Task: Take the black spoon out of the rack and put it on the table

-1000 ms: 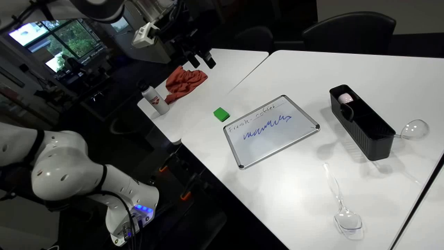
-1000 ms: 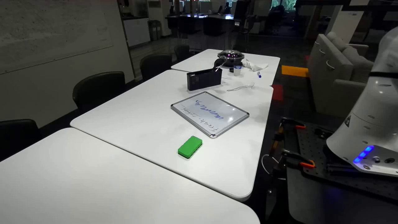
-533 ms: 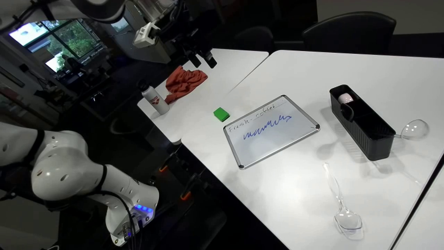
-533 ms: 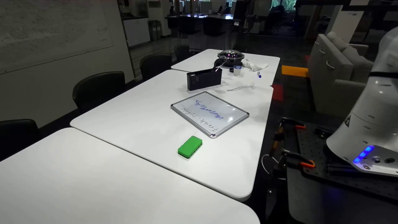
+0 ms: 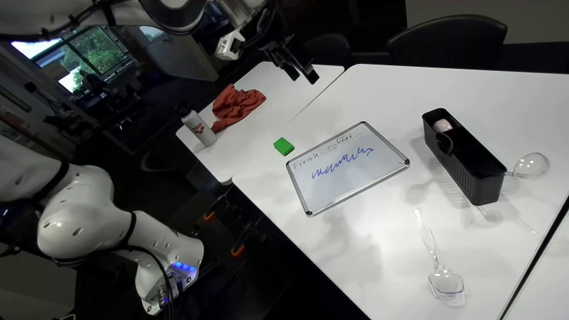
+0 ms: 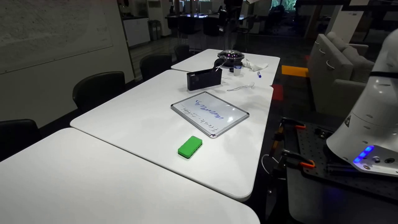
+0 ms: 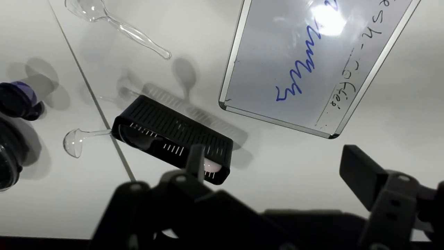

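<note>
The black rack (image 5: 454,165) stands on the white table (image 5: 382,98) and shows in both exterior views (image 6: 204,81). The black spoon (image 6: 218,63) stands in the rack with its bowl up above the rim. In an exterior view its dark bowl (image 5: 445,143) is seen against the rack wall. In the wrist view the spoon (image 7: 138,137) is dark against the inside of the rack (image 7: 173,123); its handle is hard to make out. My gripper (image 5: 303,75) is open and empty, high above the table and apart from the rack. Its fingers (image 7: 277,166) are wide apart in the wrist view.
A clear ladle (image 5: 531,166) and a pink thing (image 5: 442,126) are in the rack. A clear spoon (image 5: 446,281), a whiteboard tablet (image 5: 346,169) and a green eraser (image 5: 283,146) lie on the table. A bottle (image 5: 199,128), red cloth (image 5: 238,106), cup (image 6: 237,70) and dark pot (image 6: 230,56) stand farther off.
My arm and gripper have moved to the right in an exterior view, nearer the tablet and rack. The arm's shadow on the table has shifted. The rack, spoon and other objects have not moved.
</note>
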`<action>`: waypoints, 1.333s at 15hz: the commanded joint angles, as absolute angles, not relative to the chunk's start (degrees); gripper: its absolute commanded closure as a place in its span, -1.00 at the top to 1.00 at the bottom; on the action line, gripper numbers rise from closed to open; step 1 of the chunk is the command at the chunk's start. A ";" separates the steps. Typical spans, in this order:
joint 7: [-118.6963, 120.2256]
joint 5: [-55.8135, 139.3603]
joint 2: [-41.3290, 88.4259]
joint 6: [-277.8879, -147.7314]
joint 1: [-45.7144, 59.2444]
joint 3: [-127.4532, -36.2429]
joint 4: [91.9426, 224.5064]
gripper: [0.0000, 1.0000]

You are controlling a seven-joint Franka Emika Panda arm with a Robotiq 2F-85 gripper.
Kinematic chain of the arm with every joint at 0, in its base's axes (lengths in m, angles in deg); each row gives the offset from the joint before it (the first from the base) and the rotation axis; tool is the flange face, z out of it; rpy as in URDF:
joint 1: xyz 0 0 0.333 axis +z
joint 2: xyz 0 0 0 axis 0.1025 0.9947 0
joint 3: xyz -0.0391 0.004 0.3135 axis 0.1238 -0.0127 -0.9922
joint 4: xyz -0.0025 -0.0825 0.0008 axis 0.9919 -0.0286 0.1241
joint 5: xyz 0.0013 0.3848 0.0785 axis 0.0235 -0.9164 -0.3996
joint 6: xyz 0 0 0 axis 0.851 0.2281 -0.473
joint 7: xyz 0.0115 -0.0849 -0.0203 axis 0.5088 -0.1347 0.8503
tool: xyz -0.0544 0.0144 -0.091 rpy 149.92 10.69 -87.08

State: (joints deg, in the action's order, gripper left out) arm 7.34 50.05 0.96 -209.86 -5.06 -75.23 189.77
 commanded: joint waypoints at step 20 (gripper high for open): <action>-16.31 57.25 33.42 -209.40 -8.87 -66.37 163.60 1.00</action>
State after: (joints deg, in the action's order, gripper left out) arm -27.41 59.10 32.17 -213.37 -6.49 -65.16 167.93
